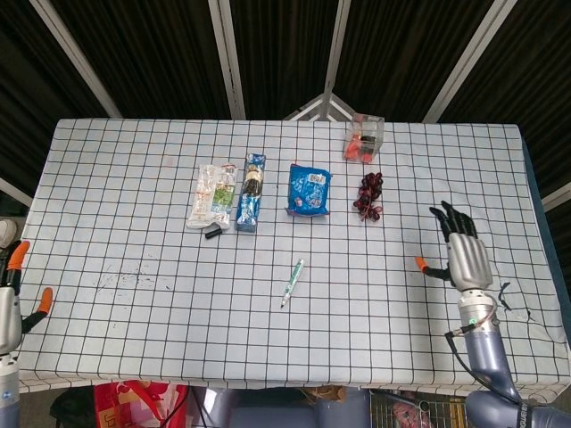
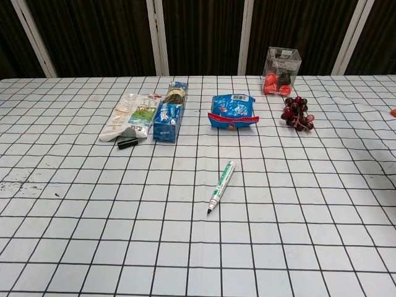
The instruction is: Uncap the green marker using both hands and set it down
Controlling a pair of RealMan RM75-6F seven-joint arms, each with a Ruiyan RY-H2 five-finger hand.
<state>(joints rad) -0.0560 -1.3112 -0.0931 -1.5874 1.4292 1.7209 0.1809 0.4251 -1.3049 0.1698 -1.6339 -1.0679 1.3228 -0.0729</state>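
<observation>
The green marker (image 1: 292, 283) (image 2: 221, 185) lies uncapped on the checked tablecloth near the table's middle, its tip pointing toward the front. Its black cap (image 1: 212, 232) (image 2: 127, 143) lies apart from it, beside the clear snack packet. My right hand (image 1: 462, 254) hovers over the table's right side, fingers spread, holding nothing. Only part of my left hand (image 1: 11, 299) shows, at the far left edge of the head view, fingers apart and empty. In the chest view an orange fingertip (image 2: 393, 112) peeks in at the right edge.
Along the back lie a clear snack packet (image 1: 212, 195), a blue box (image 1: 251, 204), a blue biscuit bag (image 1: 309, 191) and dark grapes (image 1: 368, 197). A clear plastic box (image 1: 364, 137) stands behind them. A black squiggle (image 1: 510, 299) marks the cloth near the right edge.
</observation>
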